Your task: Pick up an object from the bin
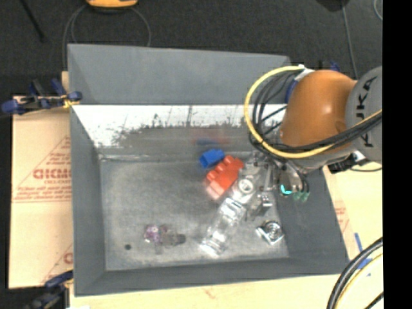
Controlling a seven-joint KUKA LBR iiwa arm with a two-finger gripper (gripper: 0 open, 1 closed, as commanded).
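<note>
The gripper (264,188) hangs low over the 3 o'clock side of the grey metal bin (87,198). Its tip is lost among dark wrist hardware, so I cannot tell whether it is released or clenched, and nothing can be seen held in it.

Just beside it, at its 9 o'clock, is the white cap (245,187) of a clear plastic bottle (224,227) lying on its side. The bottle's long axis runs from that cap away toward the gripper's 7 o'clock, with the base pointing at the near wall. I judge this the nearest candidate. A grasp would have to close across the neck, at right angles to that axis, and the smooth round body may roll.

Touching or nearly touching the cap end, at 10 o'clock, sits a red-orange plastic building block (223,174), and a smaller blue plastic block (210,158) lies just beyond it. At the gripper's 6 o'clock lies a small shiny metal fitting (270,232), apart from the bottle. Well apart, toward 8 o'clock, rests a small purple-and-clear trinket (158,235).

Above the gripper bulges the arm's orange cover (318,108), ringed by looped cables (257,114).
</note>
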